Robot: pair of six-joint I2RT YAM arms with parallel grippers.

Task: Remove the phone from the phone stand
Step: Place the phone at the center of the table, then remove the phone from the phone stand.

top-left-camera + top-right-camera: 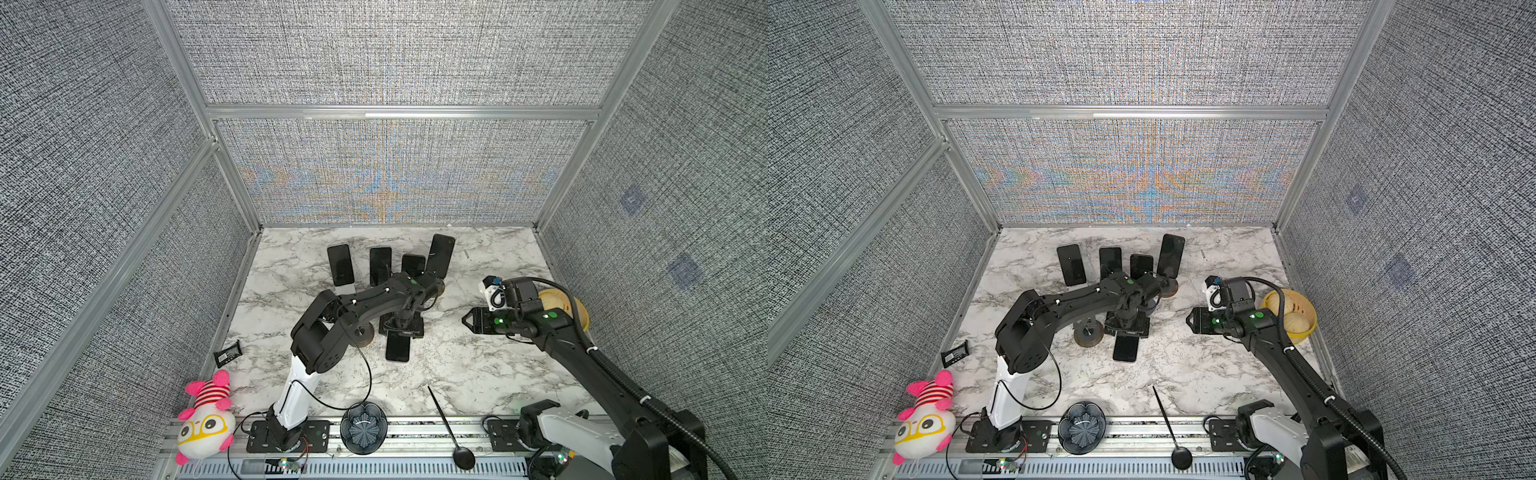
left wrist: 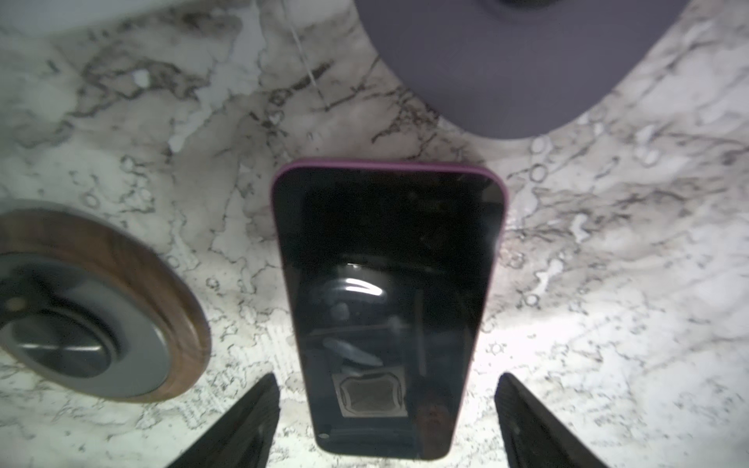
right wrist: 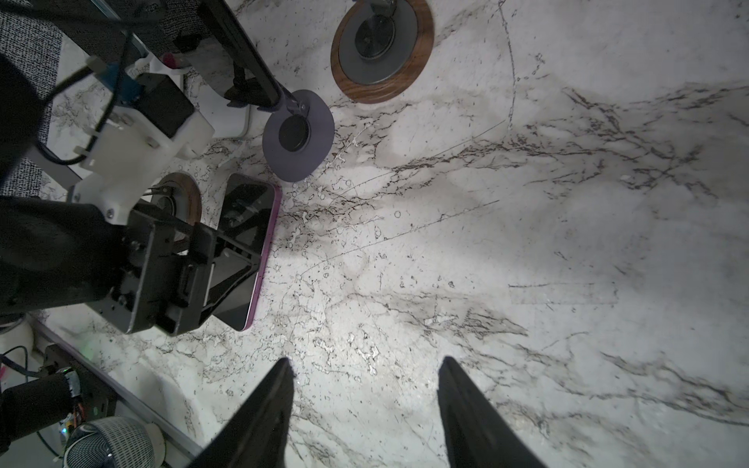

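A phone (image 2: pixel 389 243) in a pink case lies flat, screen up, on the marble table (image 1: pixel 457 374); both top views show it (image 1: pixel 397 348) (image 1: pixel 1125 348). My left gripper (image 2: pixel 387 376) hangs just above its middle. It is open, one finger on each side of the phone, neither touching it. A bare phone stand (image 2: pixel 93 308) with a wood-rimmed round base sits beside the phone (image 1: pixel 1089 334). My right gripper (image 1: pixel 467 320) is open and empty over bare table to the right (image 3: pixel 365 360).
Several more phones (image 1: pixel 340 264) (image 1: pixel 441 255) lean on stands along the back. A purple round stand base (image 2: pixel 523 60) lies beyond the flat phone. A yellow bowl (image 1: pixel 561 309) sits far right. A plush toy (image 1: pixel 205 415), dark bowl (image 1: pixel 363 428) and black spoon (image 1: pixel 451 428) line the front edge.
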